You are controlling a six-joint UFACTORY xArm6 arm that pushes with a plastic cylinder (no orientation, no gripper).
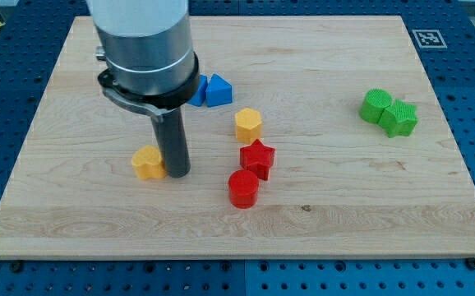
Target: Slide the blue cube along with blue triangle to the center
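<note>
A blue triangle block point(219, 90) lies at the upper middle of the wooden board point(320, 197). Another blue block point(198, 93), the cube, touches its left side and is mostly hidden behind the arm's grey body. My tip point(177, 173) rests on the board below and left of the blue blocks, well apart from them, right beside a yellow block point(148, 163) on its left.
A yellow hexagon block point(248, 125), a red star block point(258, 157) and a red cylinder point(243, 188) stand in a column right of my tip. Two green blocks point(389, 112) touch each other at the view's right.
</note>
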